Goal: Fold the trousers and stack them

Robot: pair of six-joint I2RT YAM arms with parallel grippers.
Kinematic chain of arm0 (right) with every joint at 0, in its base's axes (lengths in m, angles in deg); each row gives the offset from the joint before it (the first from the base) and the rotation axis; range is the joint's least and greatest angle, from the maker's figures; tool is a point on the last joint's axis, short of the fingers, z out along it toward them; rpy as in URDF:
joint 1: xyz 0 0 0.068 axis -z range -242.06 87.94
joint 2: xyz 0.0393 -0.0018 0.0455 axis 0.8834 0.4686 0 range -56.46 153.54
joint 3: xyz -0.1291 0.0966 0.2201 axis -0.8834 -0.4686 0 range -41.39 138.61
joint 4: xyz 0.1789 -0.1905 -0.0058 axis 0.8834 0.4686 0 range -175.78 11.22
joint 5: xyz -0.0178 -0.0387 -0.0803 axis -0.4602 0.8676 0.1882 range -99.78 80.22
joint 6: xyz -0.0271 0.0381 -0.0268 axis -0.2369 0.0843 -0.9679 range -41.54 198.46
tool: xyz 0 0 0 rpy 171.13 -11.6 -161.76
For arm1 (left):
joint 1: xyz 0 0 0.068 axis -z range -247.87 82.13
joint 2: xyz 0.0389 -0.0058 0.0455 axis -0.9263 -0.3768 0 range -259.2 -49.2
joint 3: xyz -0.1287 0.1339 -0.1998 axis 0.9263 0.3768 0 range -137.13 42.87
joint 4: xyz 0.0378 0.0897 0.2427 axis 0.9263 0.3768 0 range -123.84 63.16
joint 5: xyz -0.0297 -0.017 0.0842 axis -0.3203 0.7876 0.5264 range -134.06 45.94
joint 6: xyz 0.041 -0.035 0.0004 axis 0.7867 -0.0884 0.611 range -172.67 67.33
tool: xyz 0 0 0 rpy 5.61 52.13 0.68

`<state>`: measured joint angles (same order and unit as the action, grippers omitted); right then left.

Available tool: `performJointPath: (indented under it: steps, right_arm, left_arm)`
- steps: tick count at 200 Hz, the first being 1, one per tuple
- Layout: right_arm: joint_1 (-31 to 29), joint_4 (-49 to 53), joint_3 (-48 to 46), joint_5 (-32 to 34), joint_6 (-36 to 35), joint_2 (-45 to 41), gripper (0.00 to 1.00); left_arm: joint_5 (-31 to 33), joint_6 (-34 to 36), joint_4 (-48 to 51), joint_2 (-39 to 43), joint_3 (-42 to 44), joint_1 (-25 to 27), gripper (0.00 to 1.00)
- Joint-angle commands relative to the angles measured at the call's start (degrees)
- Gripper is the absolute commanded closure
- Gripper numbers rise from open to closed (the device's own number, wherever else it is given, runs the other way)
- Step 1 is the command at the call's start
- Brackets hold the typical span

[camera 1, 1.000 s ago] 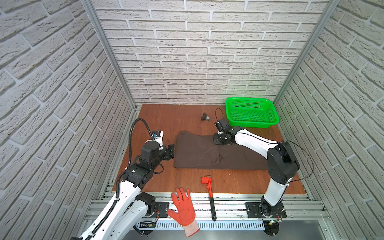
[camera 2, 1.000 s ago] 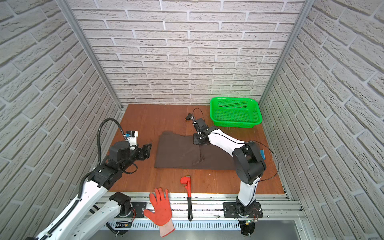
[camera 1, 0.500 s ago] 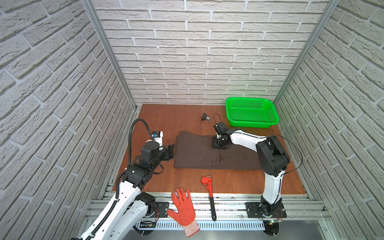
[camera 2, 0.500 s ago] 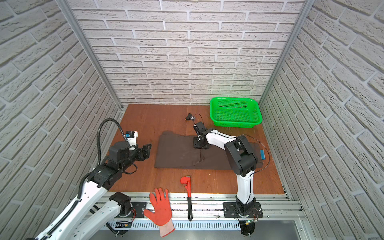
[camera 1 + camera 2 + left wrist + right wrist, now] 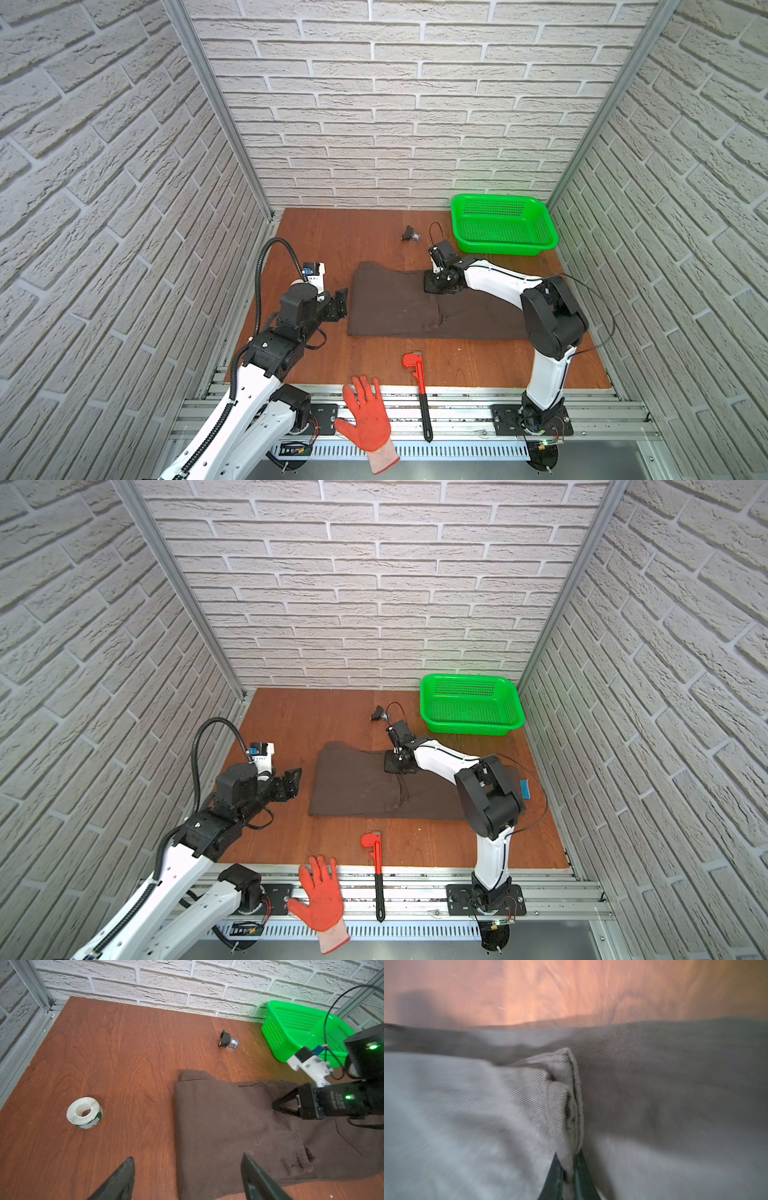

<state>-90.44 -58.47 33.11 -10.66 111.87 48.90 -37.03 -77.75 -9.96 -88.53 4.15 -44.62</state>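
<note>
The right gripper [image 5: 568, 1169] is now found clamped on a raised ridge of the trousers [image 5: 399, 307], at the cloth edge facing the basket [image 5: 505, 248]. A second back its jaws were still parted over that spot. The trousers are seen lying flat near the basket, in front of it, with nothing lifted yet. The left gripper [image 5: 187, 1157] is kept unmoved, fingers wide and empty, at the trouser end farthest from the basket, so the grasp is judged made and the fold ready to be drawn over.
</note>
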Motion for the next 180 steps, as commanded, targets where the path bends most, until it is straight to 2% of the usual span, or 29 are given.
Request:
performJointPath:
  steps: [1,37,91,120,132,158,180]
  right_arm:
    - [-0.9,4.1,-1.2,6.4,-1.0,-7.9,0.95]
    - [-0.7,6.8,-3.6,11.3,-0.6,-10.3,0.95]
    - [1.6,8.8,-2.7,16.2,0.6,-4.6,0.95]
    - [2.9,9.1,-2.0,16.4,0.7,-2.1,0.94]
    - [3.1,8.6,-1.8,14.8,0.3,-1.7,0.86]
    - [3.1,6.4,-3.1,9.8,0.2,-3.4,0.60]
    - [3.0,5.7,-5.8,6.4,1.0,-6.5,0.52]
  left_arm:
    - [0.3,0.8,-1.2,0.2,0.0,-0.5,0.21]
    - [0.3,0.5,-1.9,-0.4,0.2,-0.5,0.21]
    - [-0.2,0.2,-1.3,-3.3,-0.7,-0.5,0.21]
    - [-0.3,0.0,-0.9,-4.2,-1.0,-0.4,0.21]
    - [-0.4,-0.1,-1.2,-4.6,-0.9,-0.5,0.21]
    - [-0.9,-0.7,-2.2,-5.6,-0.6,-0.5,0.21]
    - [-1.0,-1.4,-3.3,-6.8,-0.2,-0.5,0.20]
